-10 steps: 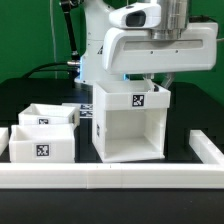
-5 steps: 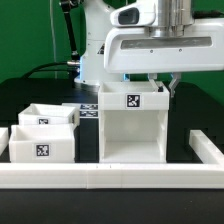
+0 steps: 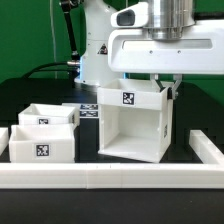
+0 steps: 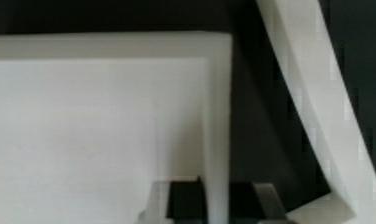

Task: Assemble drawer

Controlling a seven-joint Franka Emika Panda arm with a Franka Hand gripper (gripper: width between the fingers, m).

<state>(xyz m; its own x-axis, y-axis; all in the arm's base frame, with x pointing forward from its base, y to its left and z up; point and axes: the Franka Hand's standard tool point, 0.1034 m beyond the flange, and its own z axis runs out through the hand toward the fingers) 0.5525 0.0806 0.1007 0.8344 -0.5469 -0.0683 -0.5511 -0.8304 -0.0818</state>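
Note:
The white drawer housing point(image 3: 135, 125) stands at the table's middle, open front toward the camera, slightly tilted, with a tag on its top. My gripper point(image 3: 168, 88) is shut on the top edge of the housing's side wall on the exterior view's right. In the wrist view my gripper point(image 4: 220, 205) shows a dark finger point(image 4: 180, 203) on each side of that thin white wall point(image 4: 217, 140). Two small open-topped trays sit at the exterior view's left: one in front point(image 3: 42, 145) with a tag, one behind point(image 3: 50, 115).
A long low white border wall point(image 3: 110, 178) runs along the front and turns back at the exterior view's right point(image 3: 205, 148). The marker board point(image 3: 88, 112) lies behind the trays. The robot's white base stands at the back.
The arm has stayed at about the same height and the housing has gone from standing square to slightly tilted, its right side shifted toward the exterior view's right. The trays have not moved.

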